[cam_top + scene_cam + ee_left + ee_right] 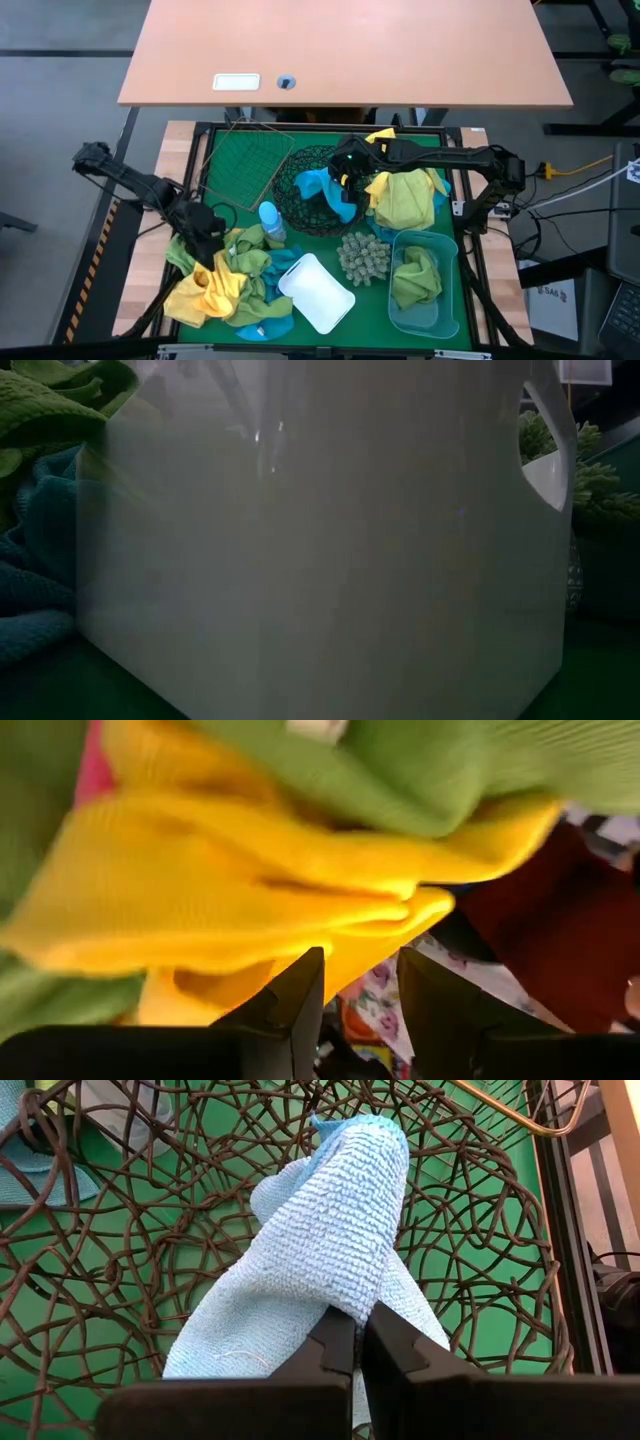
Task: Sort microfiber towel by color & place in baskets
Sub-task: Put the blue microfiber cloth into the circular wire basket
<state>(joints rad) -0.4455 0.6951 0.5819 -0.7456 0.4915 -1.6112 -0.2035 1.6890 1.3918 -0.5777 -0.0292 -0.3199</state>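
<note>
green mat (pixel 240 165): right tool (pixel 345 180) w/ blue towel (pixel 330 1250) over wire bowl (pixel 300 205)

Low view mostly blocked by white tub (pixel 320 560).

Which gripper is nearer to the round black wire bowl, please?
Right. The right gripper is over the black wire bowl, pinching a blue towel; the left gripper is off at the towel pile.

Even overhead light; low view dim; yellow towel (pixel 230 900) blurred.
</note>
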